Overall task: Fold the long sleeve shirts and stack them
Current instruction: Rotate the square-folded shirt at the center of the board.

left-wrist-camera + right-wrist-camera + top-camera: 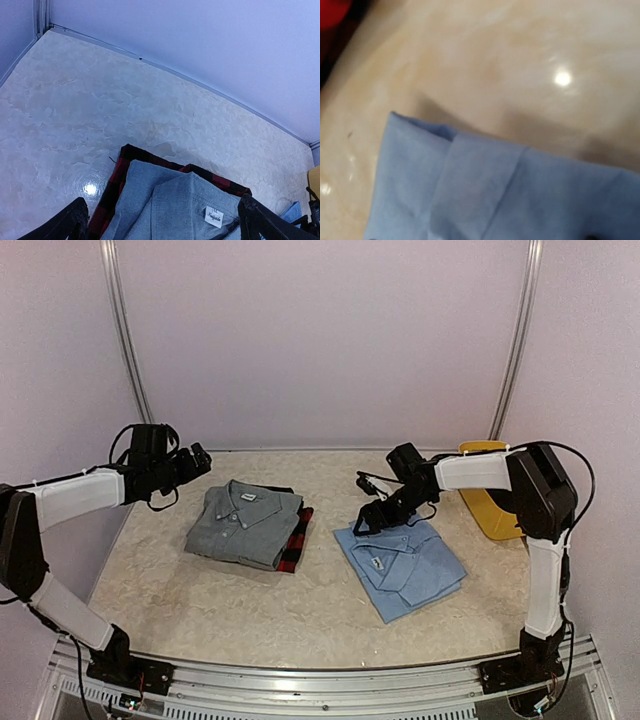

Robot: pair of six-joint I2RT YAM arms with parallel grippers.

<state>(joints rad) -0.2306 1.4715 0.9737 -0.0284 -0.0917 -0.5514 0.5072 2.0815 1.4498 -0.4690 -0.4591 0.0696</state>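
Lying folded left of centre on the table (200, 610), the grey shirt (243, 525) has its collar and white neck label toward the far wall. It covers the plaid shirt (293, 548), whose edge shows along its right and far sides. The light blue shirt (405, 568) lies well apart at right. Its long axis runs diagonally from far left to near right, collar along the near-left side. The left gripper (200, 462) hovers beyond the grey shirt, jaws wide and empty. The right gripper (370, 518) sits over the blue shirt's far-left corner, jaws apart, holding nothing.
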